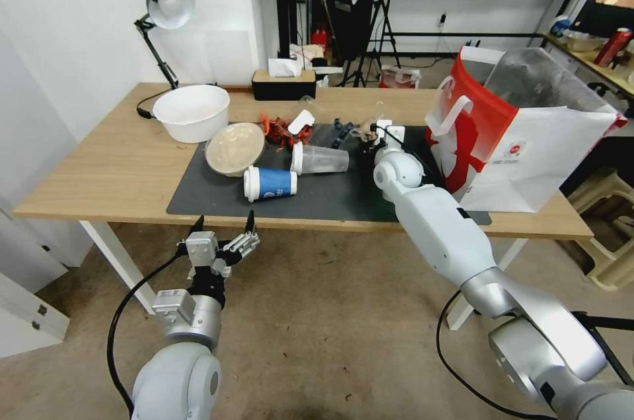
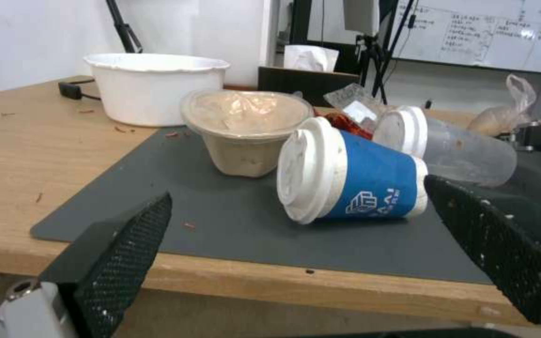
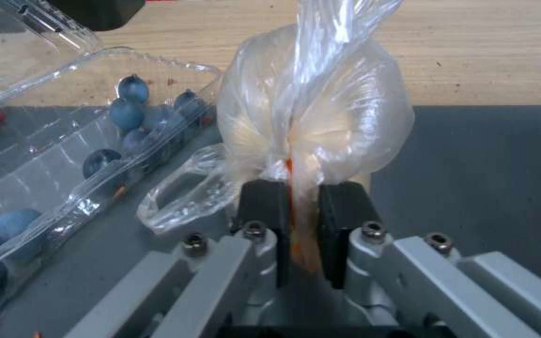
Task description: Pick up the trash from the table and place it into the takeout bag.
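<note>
The right end effector (image 3: 298,220) pinches the small clear plastic bag of food (image 3: 311,108) over the tabletop's dark mat (image 3: 490,188), while the left end effector (image 1: 223,230) hangs spread before the tabletop (image 1: 99,169).

Left fingers (image 1: 223,227) apart, right fingers (image 3: 264,206) clamped.
</note>
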